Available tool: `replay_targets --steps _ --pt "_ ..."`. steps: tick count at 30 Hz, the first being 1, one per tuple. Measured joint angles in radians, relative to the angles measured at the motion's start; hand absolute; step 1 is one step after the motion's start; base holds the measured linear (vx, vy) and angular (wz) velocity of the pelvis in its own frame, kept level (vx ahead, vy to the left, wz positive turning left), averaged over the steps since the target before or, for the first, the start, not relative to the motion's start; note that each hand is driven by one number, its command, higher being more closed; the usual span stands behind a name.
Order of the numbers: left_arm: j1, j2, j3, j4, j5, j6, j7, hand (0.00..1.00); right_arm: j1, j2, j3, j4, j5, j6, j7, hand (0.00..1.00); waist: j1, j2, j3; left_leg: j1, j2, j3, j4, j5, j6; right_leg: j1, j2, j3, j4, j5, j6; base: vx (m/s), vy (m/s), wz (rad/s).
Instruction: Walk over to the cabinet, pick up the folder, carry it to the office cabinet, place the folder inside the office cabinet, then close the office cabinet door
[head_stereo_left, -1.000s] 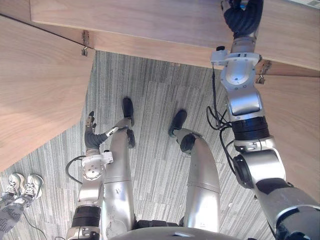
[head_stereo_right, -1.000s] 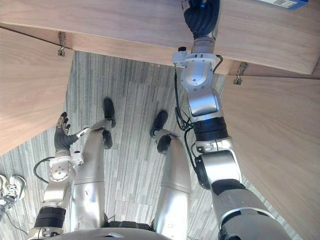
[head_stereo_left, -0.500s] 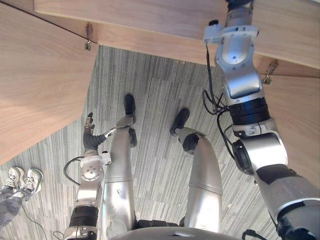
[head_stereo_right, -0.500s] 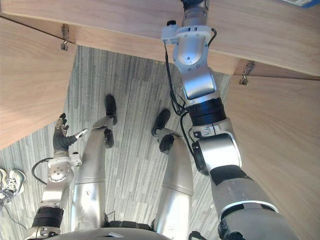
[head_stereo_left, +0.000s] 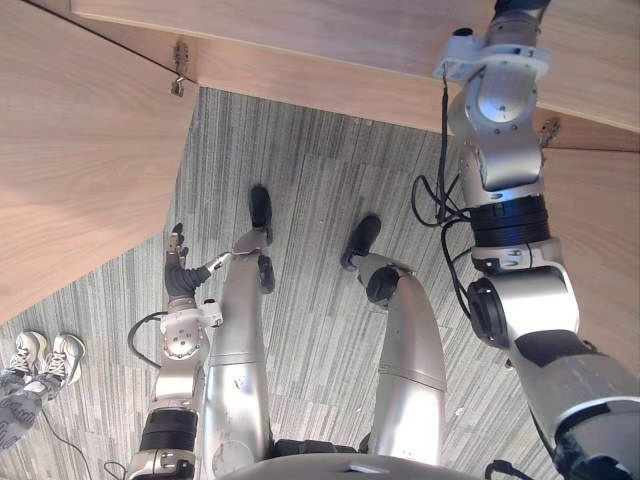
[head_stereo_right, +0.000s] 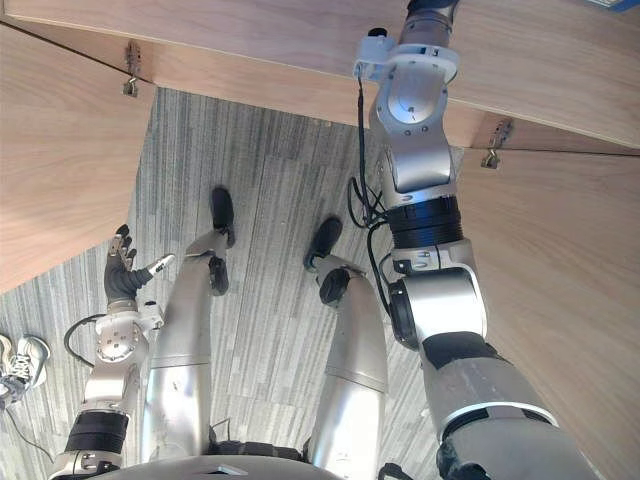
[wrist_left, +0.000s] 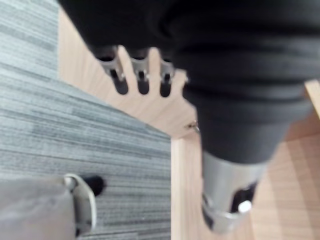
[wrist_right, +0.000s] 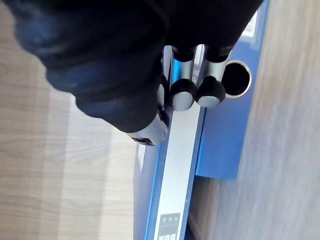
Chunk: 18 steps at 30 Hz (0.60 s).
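A blue folder (wrist_right: 220, 145) with a pale spine label and a round finger hole lies on the wood of the office cabinet. My right hand (wrist_right: 184, 95) is shut against it without gripping it, fingers curled in front of the spine beside the hole and the thumb at the folder's edge. In the eye views my right arm reaches up over the cabinet's wooden panel (head_stereo_left: 330, 40), and a blue corner of the folder (head_stereo_right: 612, 4) shows at the top right. My left hand (head_stereo_left: 178, 262) hangs low at the left with relaxed, straight fingers (wrist_left: 131, 75), holding nothing.
Two wooden cabinet doors stand open, one at the left (head_stereo_left: 80, 150) and one at the right (head_stereo_left: 600, 250), on metal hinges (head_stereo_left: 180, 80). Grey striped carpet (head_stereo_left: 310, 180) lies between them. A person's shoes (head_stereo_left: 40, 355) stand at the lower left.
My right arm has stretched farther over the cabinet panel, taking the hand past the top edge of the eye views, then swung right. The left hand has stayed put.
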Motion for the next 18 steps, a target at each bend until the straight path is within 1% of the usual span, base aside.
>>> replay_targets --steps 2,5,6,8,9,12,13,14,15,16,17,18 --pt "0.000 -0.001 0.000 0.000 0.001 0.002 0.000 0.00 0.073 -0.003 0.000 -0.035 -0.010 0.006 0.000 1.00 -0.002 0.000 0.000 0.001 0.008 -0.001 0.017 -0.004 0.000 0.007 0.004 0.000 0.005 0.000 0.000 -0.03 -0.020 -0.09" --pt "0.001 -0.002 -0.002 0.002 0.004 0.011 -0.003 0.00 0.241 0.000 0.007 -0.165 -0.073 0.008 0.001 1.00 -0.003 0.000 0.000 0.014 0.027 -0.001 0.058 -0.033 0.003 0.030 0.018 0.005 0.019 -0.004 0.003 -0.06 -0.021 -0.18" --pt "0.002 -0.001 -0.002 0.003 0.006 0.016 -0.004 0.00 0.312 0.001 0.014 -0.230 -0.092 0.006 0.002 1.00 -0.008 0.000 0.000 0.029 0.033 0.001 0.075 -0.048 0.006 0.046 0.021 0.012 0.028 -0.016 0.011 -0.07 -0.016 -0.18" --pt "0.002 0.000 -0.007 0.017 0.015 0.020 -0.012 0.00 0.419 0.000 0.036 -0.317 -0.128 0.003 0.007 1.00 -0.018 -0.001 -0.001 0.068 0.042 0.019 0.096 -0.078 0.014 0.083 0.025 0.021 0.035 -0.023 0.009 -0.07 -0.011 -0.16" --pt "0.003 0.000 -0.015 0.035 0.024 0.022 -0.024 0.00 0.483 0.001 0.053 -0.364 -0.149 0.000 0.018 1.00 -0.022 -0.002 -0.001 0.104 0.056 0.034 0.105 -0.090 0.014 0.117 0.032 0.028 0.032 -0.026 0.006 -0.07 -0.012 -0.19" --pt "0.006 0.000 -0.036 0.049 0.049 0.025 -0.033 0.00 0.596 0.002 0.069 -0.458 -0.157 -0.026 0.028 1.00 -0.025 -0.004 -0.005 0.165 0.071 0.052 0.102 -0.102 0.017 0.179 0.037 0.026 0.007 -0.030 0.005 -0.07 -0.001 -0.19" --pt "0.005 0.000 -0.042 0.066 0.055 0.027 -0.038 0.00 0.661 0.011 0.080 -0.512 -0.159 -0.044 0.049 1.00 -0.030 -0.004 -0.006 0.200 0.074 0.056 0.103 -0.110 0.020 0.217 0.037 0.024 -0.003 -0.030 0.009 -0.05 0.018 -0.13" --pt "0.005 0.000 -0.044 0.077 0.063 0.029 -0.043 0.00 0.686 0.021 0.086 -0.527 -0.159 -0.052 0.060 1.00 -0.034 -0.004 -0.006 0.216 0.074 0.058 0.104 -0.114 0.019 0.233 0.037 0.025 -0.006 -0.030 0.010 -0.04 0.025 -0.09" --pt "0.010 0.000 -0.048 0.102 0.075 0.032 -0.044 0.00 0.732 0.047 0.105 -0.536 -0.164 -0.068 0.073 1.00 -0.040 -0.008 -0.014 0.247 0.078 0.064 0.107 -0.125 0.019 0.265 0.039 0.026 -0.015 -0.029 0.015 0.00 0.021 -0.14" --pt "0.015 0.000 -0.050 0.127 0.088 0.036 -0.046 0.00 0.781 0.074 0.128 -0.536 -0.164 -0.074 0.100 1.00 -0.041 -0.017 -0.026 0.282 0.087 0.075 0.108 -0.137 0.019 0.298 0.046 0.031 -0.027 -0.026 0.025 0.01 0.020 -0.19" --pt "0.019 -0.001 -0.050 0.137 0.092 0.040 -0.047 0.00 0.806 0.085 0.141 -0.536 -0.164 -0.075 0.112 1.00 -0.041 -0.020 -0.032 0.300 0.091 0.078 0.110 -0.145 0.017 0.318 0.050 0.032 -0.034 -0.023 0.031 0.04 0.027 -0.22" --pt "0.030 -0.001 -0.052 0.157 0.102 0.042 -0.053 0.00 0.859 0.104 0.167 -0.536 -0.164 -0.082 0.140 1.00 -0.045 -0.025 -0.050 0.338 0.098 0.081 0.116 -0.161 0.017 0.361 0.056 0.033 -0.048 -0.025 0.034 0.04 0.026 -0.15"
